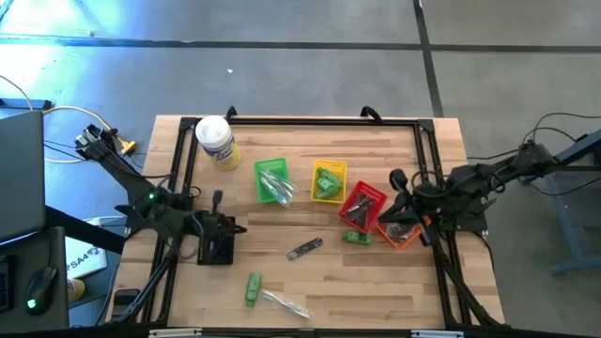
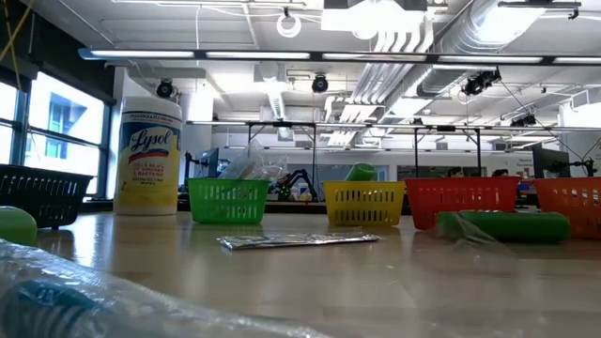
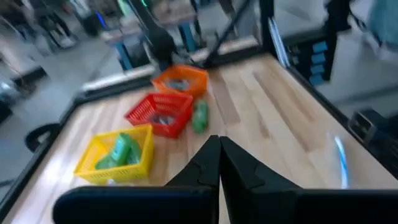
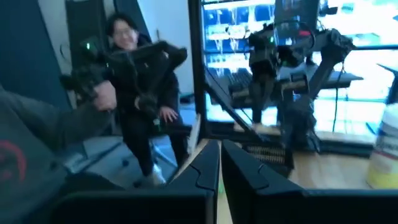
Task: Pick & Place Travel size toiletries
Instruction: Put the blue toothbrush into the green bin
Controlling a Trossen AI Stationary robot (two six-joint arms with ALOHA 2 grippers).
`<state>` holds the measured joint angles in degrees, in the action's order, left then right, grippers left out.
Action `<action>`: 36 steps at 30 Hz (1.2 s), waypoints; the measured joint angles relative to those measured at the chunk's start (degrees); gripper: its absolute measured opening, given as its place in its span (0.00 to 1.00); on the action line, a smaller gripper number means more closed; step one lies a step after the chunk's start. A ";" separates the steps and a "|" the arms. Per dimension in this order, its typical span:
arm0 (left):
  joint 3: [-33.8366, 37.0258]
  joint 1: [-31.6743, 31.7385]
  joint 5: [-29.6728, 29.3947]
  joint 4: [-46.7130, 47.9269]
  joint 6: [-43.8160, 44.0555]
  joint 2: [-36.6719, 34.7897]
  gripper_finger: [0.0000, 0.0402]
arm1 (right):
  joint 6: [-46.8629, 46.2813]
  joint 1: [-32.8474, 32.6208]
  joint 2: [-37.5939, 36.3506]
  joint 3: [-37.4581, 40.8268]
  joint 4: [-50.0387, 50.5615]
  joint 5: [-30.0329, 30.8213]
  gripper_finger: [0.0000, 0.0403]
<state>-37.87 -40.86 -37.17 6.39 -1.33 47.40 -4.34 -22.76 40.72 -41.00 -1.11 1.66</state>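
Observation:
My left gripper (image 1: pixel 237 228) (image 3: pixel 219 146) is shut and holds nothing; it hangs over the black basket (image 1: pixel 216 252) at the table's left and points toward the right. My right gripper (image 1: pixel 394 180) (image 4: pixel 219 149) is also shut and holds nothing, above the table's right side by the orange basket (image 1: pixel 399 235). Loose on the table lie a green bottle (image 1: pixel 355 238) (image 3: pixel 199 116) beside the red basket (image 1: pixel 362 207), a dark grey packet (image 1: pixel 304 249) (image 2: pixel 299 240), a second green bottle (image 1: pixel 253 288) and a clear packet (image 1: pixel 286 302).
A green basket (image 1: pixel 272 180) holds clear packets and a yellow basket (image 1: pixel 329 180) holds green items. The white jar with a yellow label (image 1: pixel 216 141) stands at the far left corner. A black frame rail (image 1: pixel 319 122) runs round the table. A person (image 4: pixel 134 81) is beyond the table's left side.

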 joint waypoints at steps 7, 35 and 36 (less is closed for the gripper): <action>13.88 0.23 -3.31 -11.74 -2.69 -12.80 0.00 | 2.66 -0.55 -1.08 6.18 -2.65 2.91 0.02; 35.55 5.60 -3.13 -26.67 -7.04 -23.30 0.00 | 1.85 -0.50 -0.36 32.90 -36.47 11.10 0.02; 35.98 5.62 -3.14 -26.22 -6.09 -23.73 0.00 | 1.37 -0.49 -0.89 33.48 -36.76 11.87 0.02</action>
<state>-1.89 -35.24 -40.31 -19.84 -7.42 23.67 -2.96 -23.25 39.83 -7.53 -37.87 13.53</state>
